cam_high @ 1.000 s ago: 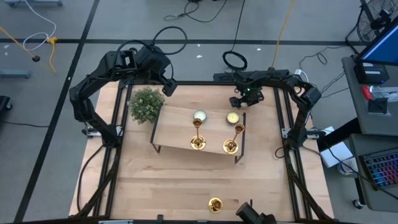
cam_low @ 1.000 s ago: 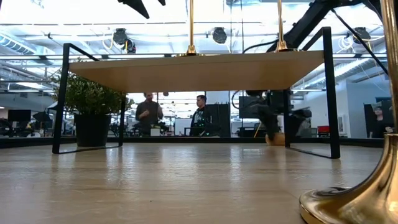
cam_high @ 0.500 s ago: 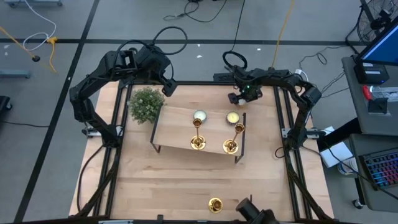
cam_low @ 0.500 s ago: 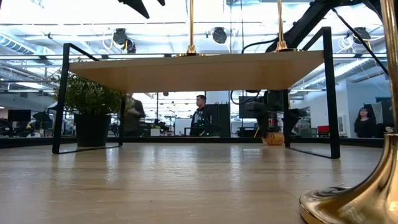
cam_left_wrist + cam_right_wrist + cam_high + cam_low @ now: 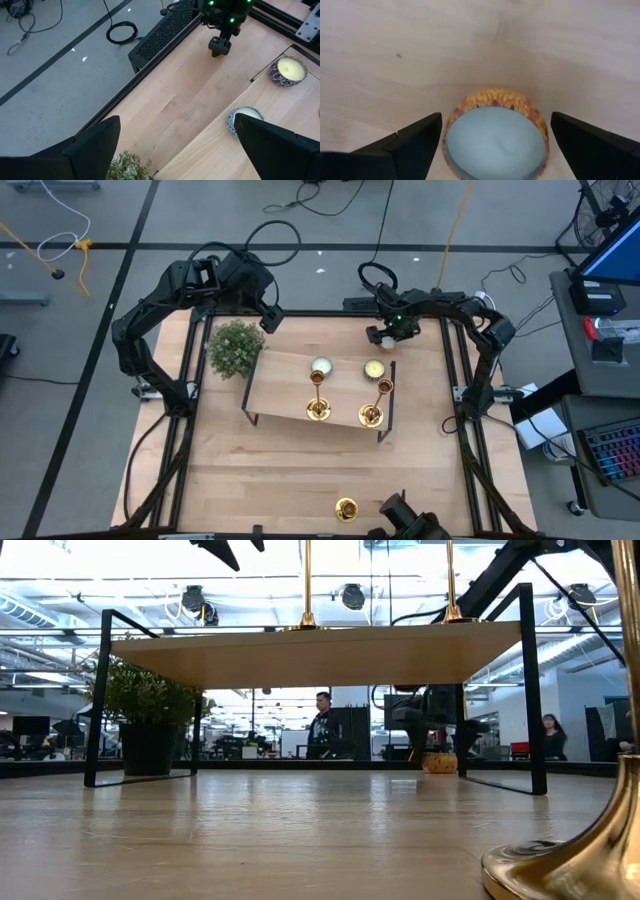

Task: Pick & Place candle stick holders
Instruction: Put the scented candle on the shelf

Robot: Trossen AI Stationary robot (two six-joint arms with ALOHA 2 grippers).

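The shelf [image 5: 285,380], a low wooden riser at the middle of the bench [image 5: 300,470], is the landmark. Two holders stand upright on its near edge, one [image 5: 318,408] towards the middle and one [image 5: 370,414] towards the right end, each in front of a pale candle [image 5: 321,367]. The third holder [image 5: 346,508] stands alone on the bench, well in front of the shelf, near the front edge. Its base fills the low view's right corner [image 5: 575,860].

The right gripper [image 5: 384,336] hangs just behind the shelf's back right corner. Its fingers [image 5: 405,142] are spread wide and grip nothing. Directly below and between them sits a small patterned cup [image 5: 495,132] with a pale blue top, resting on the bench.

The left gripper [image 5: 268,315] hovers behind the shelf's back left corner, above the plant [image 5: 235,345], with its fingers [image 5: 95,145] also wide apart and empty.

The lone holder lies across the whole shelf from both grippers, towards the front. Its long axis is vertical, so a grasp would likely come from the side onto the thin stem. It sits slightly right of the shelf's centre, so the right arm looks nearer, though neither is close.
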